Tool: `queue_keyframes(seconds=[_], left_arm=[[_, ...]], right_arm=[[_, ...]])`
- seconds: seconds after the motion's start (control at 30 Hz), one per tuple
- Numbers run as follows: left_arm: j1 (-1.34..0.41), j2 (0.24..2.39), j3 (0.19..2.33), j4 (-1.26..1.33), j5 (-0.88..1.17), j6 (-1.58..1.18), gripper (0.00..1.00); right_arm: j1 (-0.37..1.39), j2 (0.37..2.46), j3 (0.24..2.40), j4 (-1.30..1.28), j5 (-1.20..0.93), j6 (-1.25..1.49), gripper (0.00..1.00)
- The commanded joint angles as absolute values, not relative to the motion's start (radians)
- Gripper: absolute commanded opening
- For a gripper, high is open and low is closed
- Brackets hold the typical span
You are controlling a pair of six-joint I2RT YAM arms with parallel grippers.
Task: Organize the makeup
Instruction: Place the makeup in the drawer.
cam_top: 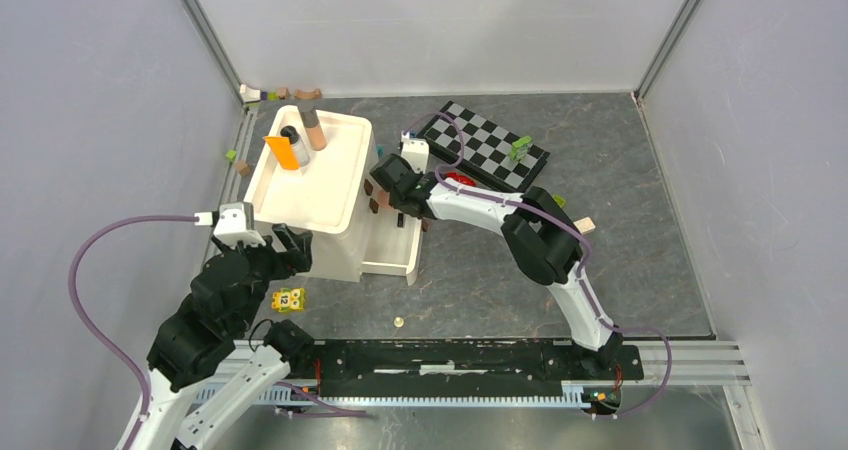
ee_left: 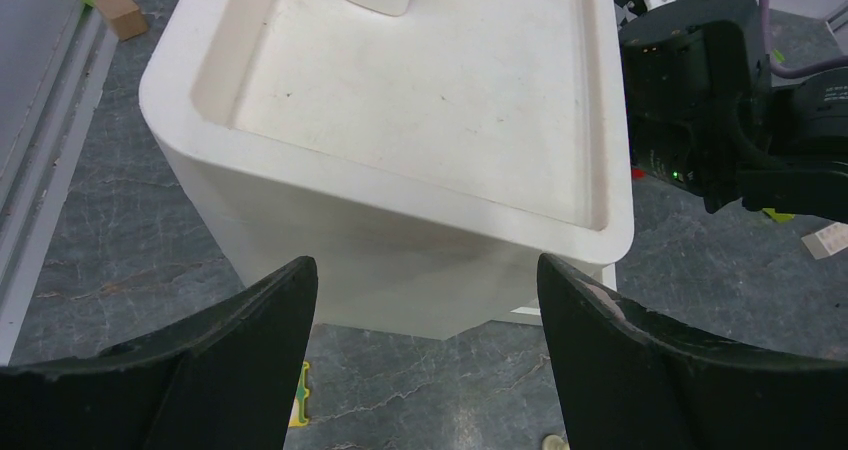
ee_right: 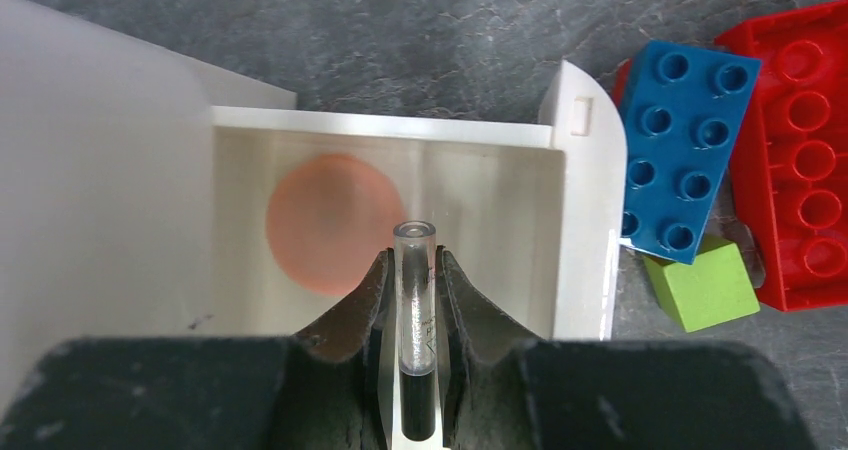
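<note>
Looking from the top, the right gripper (cam_top: pixel 383 196) hangs over the little box (cam_top: pixel 392 264) beside the big white bin (cam_top: pixel 260 170); the left wrist shows the left gripper (ee_left: pixel 425 282) spread wide, empty, near the bin — the right wrist shows a thin clear-capped stick (ee_right: pixel 414 300) pinched above a pink disc (ee_right: pixel 325 220), so next it likely lowers and lets go.

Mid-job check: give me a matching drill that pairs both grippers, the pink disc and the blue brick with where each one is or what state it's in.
1 left gripper
2 right gripper
3 round pink disc
4 blue brick

A inside the white compartment
B open, facing the white organizer
C outside the compartment, next to the red brick
D shut on the slim clear tube

Pairs: 1-B, 2-D, 3-A, 4-C
</note>
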State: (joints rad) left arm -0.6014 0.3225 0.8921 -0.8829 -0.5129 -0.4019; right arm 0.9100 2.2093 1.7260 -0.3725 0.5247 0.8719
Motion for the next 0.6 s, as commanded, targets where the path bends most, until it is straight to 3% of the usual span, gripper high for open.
queue_keyframes(seconds=[0.0, 0.13, 0.27, 0.57], left_arm=[[-0.594, 0.309, 0.885, -0.842, -0.499, -0.359, 0.87], [-0.594, 0.305, 0.884, -0.841, -0.497, -0.357, 0.88], [-0.592, 0.302, 0.882, -0.839, -0.498, -0.357, 0.88], [-0.591, 0.305, 0.881, -0.839, -0.497, -0.356, 0.89]], right_arm=[[0.91, 2.232, 1.765, -0.398, 0.585, 0.893, 0.15], [0.911, 2.253, 1.77, -0.397, 0.575, 0.893, 0.32], [0.909, 2.258, 1.775, -0.395, 0.569, 0.882, 0.4], [0.91, 2.156, 1.766, -0.339, 0.555, 0.838, 0.42]])
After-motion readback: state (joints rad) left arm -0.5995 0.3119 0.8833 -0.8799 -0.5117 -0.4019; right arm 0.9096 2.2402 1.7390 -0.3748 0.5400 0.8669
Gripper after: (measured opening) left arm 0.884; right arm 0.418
